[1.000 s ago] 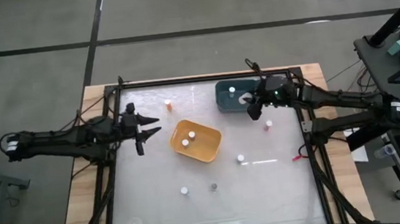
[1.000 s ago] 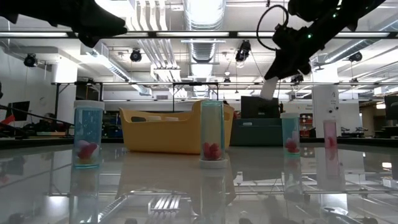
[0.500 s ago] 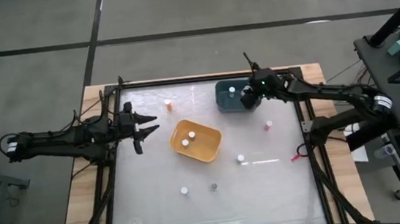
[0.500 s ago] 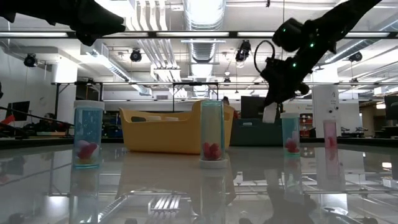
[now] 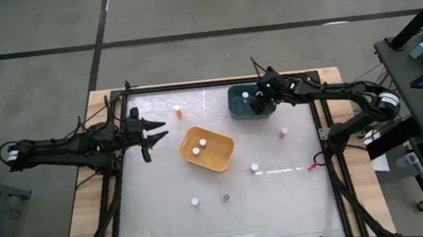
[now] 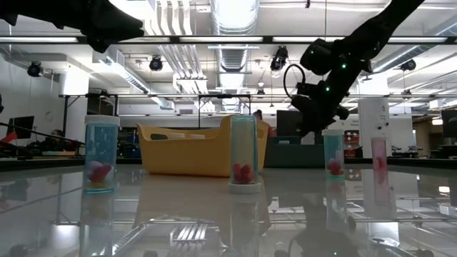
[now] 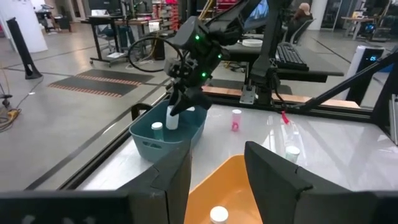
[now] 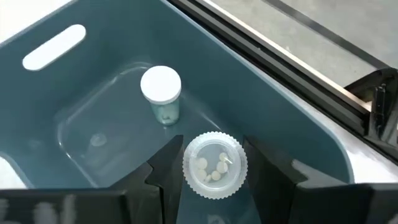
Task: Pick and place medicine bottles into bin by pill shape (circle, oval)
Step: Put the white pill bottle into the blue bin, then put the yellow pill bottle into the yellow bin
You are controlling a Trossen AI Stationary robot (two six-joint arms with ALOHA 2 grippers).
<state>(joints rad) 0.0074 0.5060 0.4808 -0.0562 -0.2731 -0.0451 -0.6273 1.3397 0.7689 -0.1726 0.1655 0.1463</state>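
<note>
My right gripper [image 8: 214,167] is shut on a small medicine bottle [image 8: 214,163] over the inside of the dark teal bin [image 5: 235,108], at the table's far right. One white-capped bottle [image 8: 161,87] stands on that bin's floor. The orange-yellow bin [image 5: 219,158] sits mid-table with two white-capped bottles [image 5: 199,146] in it. Loose bottles stand on the table: an orange one [image 5: 177,108], a pink one [image 5: 284,132], white ones [image 5: 254,166] [image 5: 195,202] and a grey one [image 5: 225,198]. My left gripper [image 5: 158,134] waits open at the table's left, level. My right gripper pinches the bottle's side wall [image 8: 186,167] between its two fingers, one on each side. The fingers slant down from the table's right. The bottle's round end, with white pills showing through it, faces the wrist camera. The bottle [image 7: 172,117] hangs at the bin's rim height, over its inside.
Black frame rails [image 5: 216,82] run along the table's edges, close behind the teal bin. A red item [image 5: 313,167] lies near the right edge. The near half of the white table [image 5: 283,213] holds only two bottles.
My right gripper has carried the bottle toward the table's far edge and down, tipping further downward, from beside the teal bin's near right corner to over its inside. The bottle has stayed in the fingers.
</note>
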